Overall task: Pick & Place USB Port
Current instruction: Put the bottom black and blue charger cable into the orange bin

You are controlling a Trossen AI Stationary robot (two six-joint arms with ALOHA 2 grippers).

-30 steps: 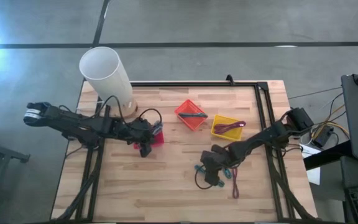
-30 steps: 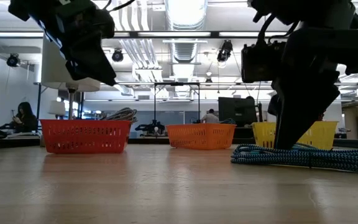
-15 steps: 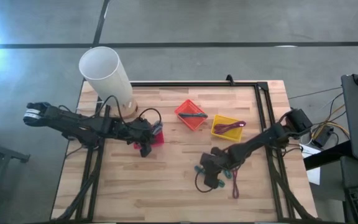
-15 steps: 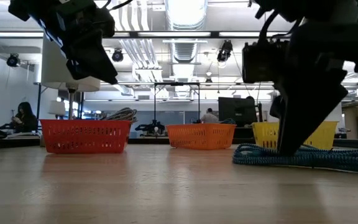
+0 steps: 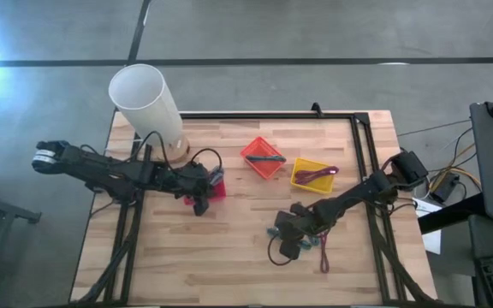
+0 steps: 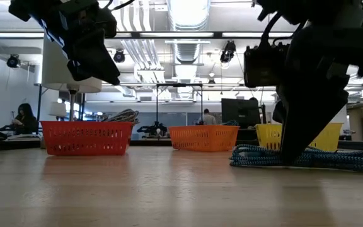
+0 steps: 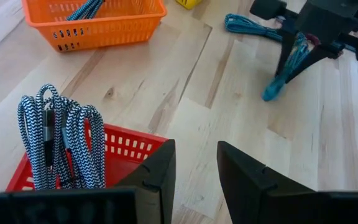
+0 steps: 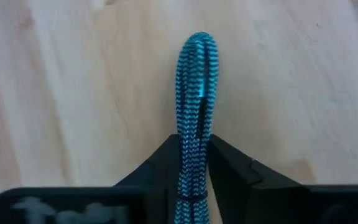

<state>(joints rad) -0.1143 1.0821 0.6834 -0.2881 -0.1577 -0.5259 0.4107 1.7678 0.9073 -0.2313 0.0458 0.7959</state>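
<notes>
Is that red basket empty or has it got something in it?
Not empty: the red basket holds a bundled black-and-white braided cable.

On the bench (image 5: 229, 265), three baskets stand in a row: one (image 5: 216, 189) under my left claw (image 5: 200, 205) with a coiled cable (image 7: 61, 146) in it, one (image 5: 264, 158) in the middle, one (image 5: 312, 175) to the right. My right claw (image 5: 286, 248) sits nearer the front edge, closed around a cable (image 8: 196, 93).

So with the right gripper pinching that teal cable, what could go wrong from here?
The right gripper pinches the whole width of the teal cable's tied bundle, but lifting may still uncoil it or let it slip. The cable could also drag against the maroon cable lying beside it.
</notes>
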